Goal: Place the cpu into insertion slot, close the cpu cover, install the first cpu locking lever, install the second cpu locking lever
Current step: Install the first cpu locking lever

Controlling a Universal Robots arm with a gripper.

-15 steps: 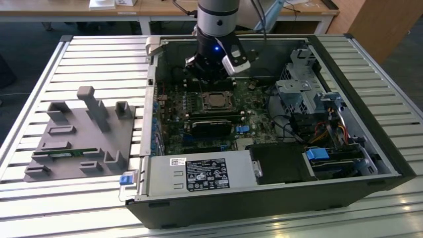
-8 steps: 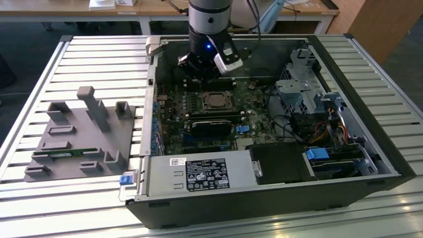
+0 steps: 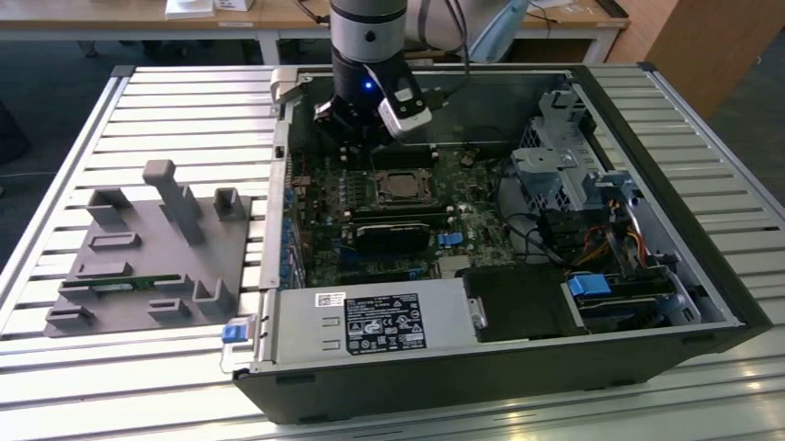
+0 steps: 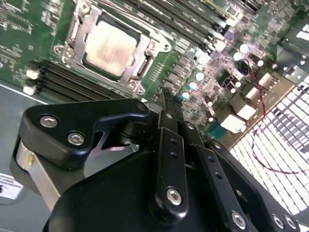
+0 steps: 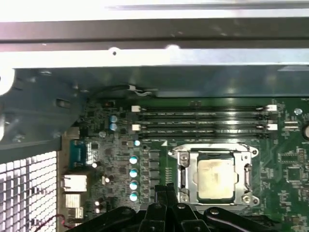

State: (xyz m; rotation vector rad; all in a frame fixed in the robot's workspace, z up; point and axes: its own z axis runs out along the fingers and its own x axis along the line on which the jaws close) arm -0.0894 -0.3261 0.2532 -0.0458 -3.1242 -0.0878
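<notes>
From beside the bench [image 3: 184, 110] I see the arm reaching down into the open computer case [image 3: 491, 377], its end effector [image 5: 166, 191] clenched, fingers pressed together on nothing, hanging over the green motherboard [image 5: 120, 145] just beside the socket. The cpu [image 5: 217, 179] sits flat in the insertion slot [image 5: 217, 155], with the cpu cover [image 5: 186, 171] lying down around it so the silvery top shows through its window, and the long memory slots [image 5: 203, 121] run alongside. A grey fixture block [image 3: 147, 248] rests on the bench, on the exterior view's left of the case
</notes>
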